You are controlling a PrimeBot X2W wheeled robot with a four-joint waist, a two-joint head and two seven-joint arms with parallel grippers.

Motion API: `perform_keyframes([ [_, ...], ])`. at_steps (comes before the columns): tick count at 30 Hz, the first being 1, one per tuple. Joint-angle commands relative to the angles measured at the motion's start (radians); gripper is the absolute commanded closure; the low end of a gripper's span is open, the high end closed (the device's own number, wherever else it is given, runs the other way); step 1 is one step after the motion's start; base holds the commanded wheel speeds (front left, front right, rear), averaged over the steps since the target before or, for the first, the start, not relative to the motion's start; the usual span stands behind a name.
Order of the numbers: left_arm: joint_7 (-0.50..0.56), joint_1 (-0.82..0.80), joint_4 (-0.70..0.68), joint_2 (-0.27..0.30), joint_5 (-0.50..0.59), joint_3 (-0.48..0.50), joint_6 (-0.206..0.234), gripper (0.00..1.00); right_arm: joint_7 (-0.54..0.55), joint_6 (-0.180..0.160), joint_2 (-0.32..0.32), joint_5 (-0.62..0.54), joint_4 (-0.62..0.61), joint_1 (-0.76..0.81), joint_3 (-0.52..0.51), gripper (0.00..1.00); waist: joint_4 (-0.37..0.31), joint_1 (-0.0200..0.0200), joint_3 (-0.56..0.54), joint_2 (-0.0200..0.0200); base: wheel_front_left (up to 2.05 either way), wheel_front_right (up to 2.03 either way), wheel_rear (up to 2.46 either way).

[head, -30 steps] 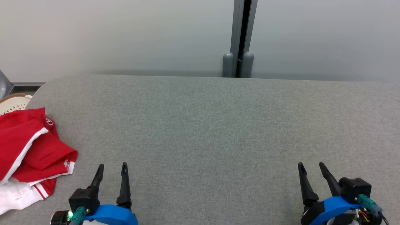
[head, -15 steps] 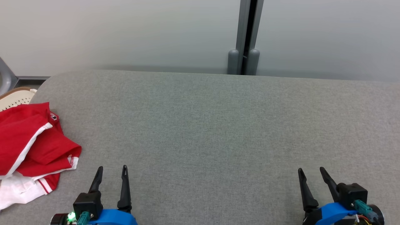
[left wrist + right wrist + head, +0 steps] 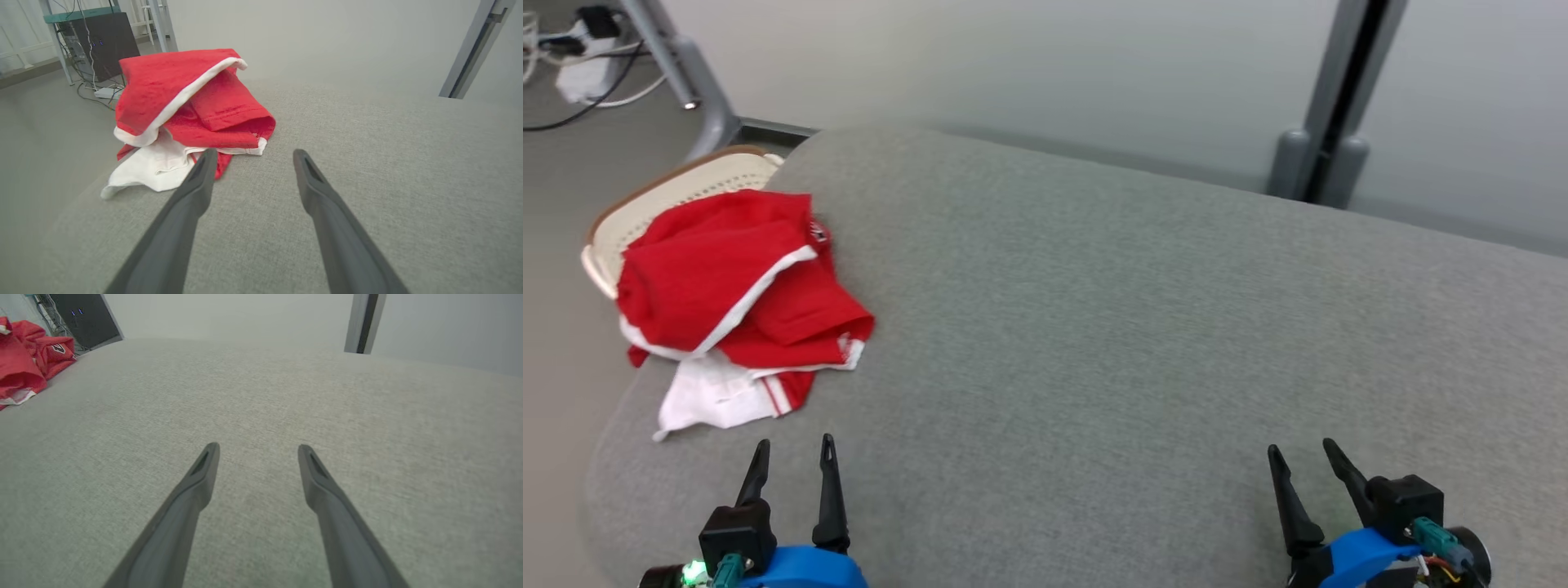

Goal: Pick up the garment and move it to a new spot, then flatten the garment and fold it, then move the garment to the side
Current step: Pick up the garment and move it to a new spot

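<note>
The garment [image 3: 743, 302] is a crumpled red and white shirt lying at the left end of the grey padded table [image 3: 1111, 327]. In the left wrist view the garment [image 3: 192, 106] sits just ahead and left of my left gripper [image 3: 253, 153], which is open and holds nothing. In the head view that left gripper [image 3: 794, 445] hovers near the front edge, a short way below the shirt. My right gripper [image 3: 1300, 451] is open at the lower right, far from the cloth. From the right wrist the garment [image 3: 28, 367] shows at the far left, and the right gripper [image 3: 258, 448] is over bare fabric.
A cream perforated basket [image 3: 678, 192] with a brown rim stands on the floor behind the shirt, past the table's left end. A grey metal leg [image 3: 686, 73] and cables [image 3: 572, 57] are at the top left. A grey post [image 3: 1331, 114] rises behind the table.
The head camera has turned left, so the whole picture shifted right and the shirt and basket came fully into view. Both grippers stay open.
</note>
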Motion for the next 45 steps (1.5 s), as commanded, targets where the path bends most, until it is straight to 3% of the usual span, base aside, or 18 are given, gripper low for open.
perform_keyframes([
  [1,-0.005,-0.001,0.005,-0.002,-0.004,0.008,0.002,0.0,-0.005,0.0,-0.003,0.005,0.008,-0.011,0.01,0.0,0.068,0.0,0.043,0.0,0.0,0.0,0.0],
  [6,-0.005,0.009,0.033,-0.003,-0.017,0.04,0.009,0.0,-0.005,0.0,-0.003,0.062,0.046,-0.032,0.091,0.0,0.168,0.0,0.039,0.0,0.0,0.0,0.0],
  [10,-0.005,0.023,0.04,-0.003,-0.043,0.055,-0.004,0.0,-0.005,0.0,-0.004,0.116,0.078,-0.054,0.141,0.0,0.206,0.0,0.036,0.0,0.0,0.0,0.0],
  [17,-0.005,-0.014,0.058,-0.003,-0.108,0.087,-0.058,0.0,-0.005,0.0,-0.004,0.195,0.126,-0.073,0.169,0.0,0.195,0.0,0.053,0.0,0.0,0.0,0.0],
  [22,-0.005,-0.096,0.08,0.003,-0.115,0.124,-0.098,0.0,-0.001,0.0,-0.011,0.169,0.142,-0.08,0.132,0.0,0.159,0.0,0.103,0.0,0.0,0.0,0.0],
  [29,-0.005,-0.253,0.126,0.081,-0.164,0.139,-0.12,0.0,0.006,-0.001,-0.021,0.126,0.151,-0.092,0.088,0.0,0.122,0.0,0.182,0.0,0.0,0.0,0.0],
  [37,-0.005,-0.443,0.21,0.246,-0.273,-0.051,-0.117,0.0,0.013,-0.002,-0.034,0.097,0.186,-0.145,0.09,0.0,0.078,0.0,0.292,0.0,0.0,0.0,0.0],
  [41,-0.004,-0.512,0.288,0.297,-0.285,-0.14,-0.117,0.0,0.019,-0.002,-0.04,0.084,0.205,-0.168,0.088,0.0,0.05,0.0,0.327,0.0,0.0,0.0,0.0],
  [45,-0.004,-0.567,0.366,0.314,-0.271,-0.132,-0.116,0.0,0.02,-0.006,-0.048,0.082,0.213,-0.172,0.081,0.0,0.028,0.0,0.349,0.0,0.0,0.0,0.0],
])
